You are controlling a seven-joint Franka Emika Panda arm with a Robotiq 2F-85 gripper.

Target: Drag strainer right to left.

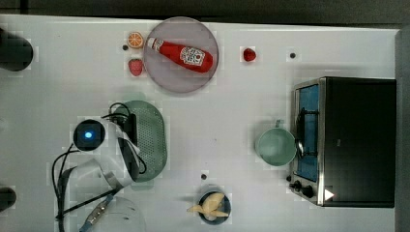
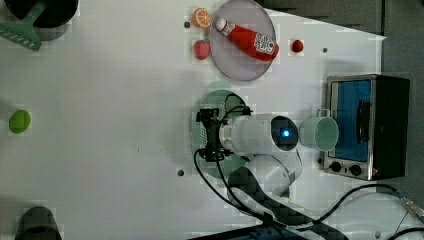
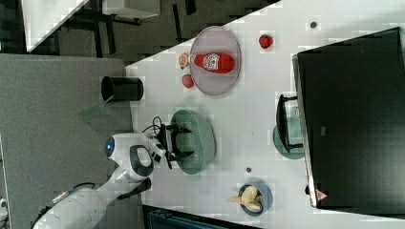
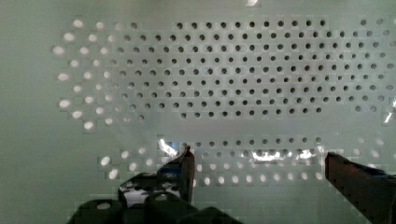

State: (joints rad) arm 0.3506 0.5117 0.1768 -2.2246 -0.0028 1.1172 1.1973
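Observation:
The strainer (image 1: pixel 155 137) is a pale mint-green oval with many small holes, lying at the top view's left-centre. My gripper (image 1: pixel 132 141) hangs over the strainer's left part in the top view, with the arm coming in from the lower left. In the right view the gripper (image 3: pixel 185 141) reaches into the strainer (image 3: pixel 200 140), its two fingers spread. The wrist view looks down at the strainer's holed base (image 4: pixel 233 79); the gripper (image 4: pixel 257 165) is open, its fingertips (image 4: pixel 187 161) low inside the bowl with nothing held. In the left view the arm hides most of the strainer (image 2: pixel 218 94).
A grey-pink plate (image 1: pixel 167 77) carries a ketchup bottle (image 1: pixel 181 54) at the back, with an orange slice (image 1: pixel 135 39) and a strawberry (image 1: pixel 136 66) beside it. A green cup (image 1: pixel 275 146) stands against a toaster oven (image 1: pixel 353 140) on the right. A bowl with banana (image 1: pixel 212 207) sits near the front.

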